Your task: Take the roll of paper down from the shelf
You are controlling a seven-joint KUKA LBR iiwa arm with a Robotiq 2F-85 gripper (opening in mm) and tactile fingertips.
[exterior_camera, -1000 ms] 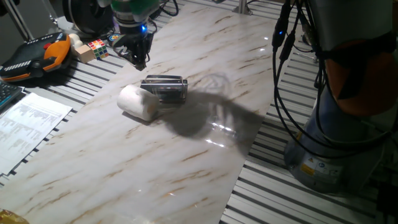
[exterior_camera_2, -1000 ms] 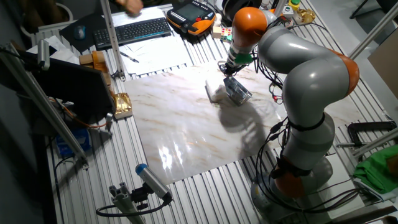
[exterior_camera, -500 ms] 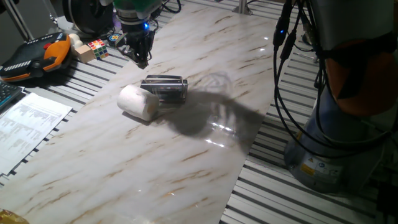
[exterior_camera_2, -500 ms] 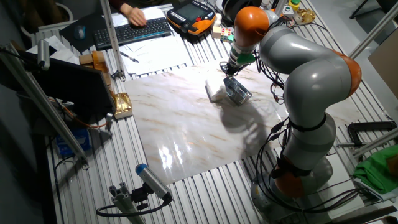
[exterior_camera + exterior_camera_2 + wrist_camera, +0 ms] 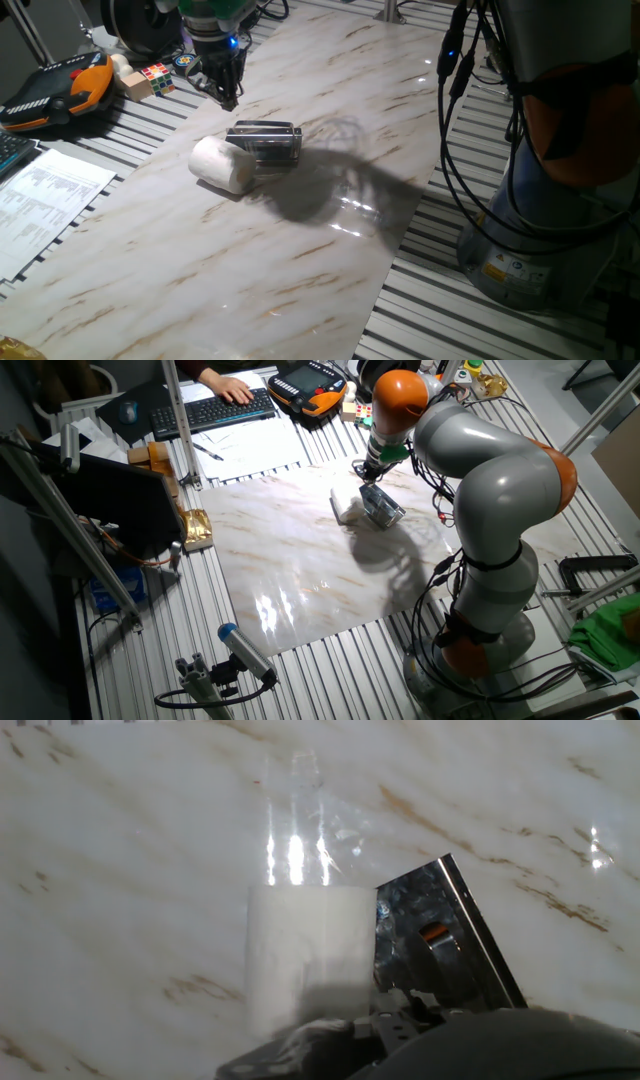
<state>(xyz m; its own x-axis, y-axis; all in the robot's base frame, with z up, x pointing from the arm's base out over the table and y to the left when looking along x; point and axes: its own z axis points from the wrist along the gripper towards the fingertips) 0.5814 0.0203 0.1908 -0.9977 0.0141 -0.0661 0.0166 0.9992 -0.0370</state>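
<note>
Little had moved since the earlier frames: the gripper [image 5: 226,92] had stayed in place above the marble tabletop [image 5: 300,250], while a person's hand [image 5: 228,387] had come to rest on the keyboard [image 5: 215,407] beyond it. Arm [image 5: 480,470] and gripper hung above and behind the shelf [image 5: 266,141], well clear of it. Roll of paper [image 5: 221,163] lay on its side on the tabletop, touching the shelf's front, no longer on the rack; the hand view showed the roll [image 5: 308,955] beside the shelf's shiny panel [image 5: 445,935]. Fingers looked close together and held nothing, though how far they were parted could not be told. Judged from this layout, the roll was already down and the arm was keeping still, so the task appeared essentially finished.
</note>
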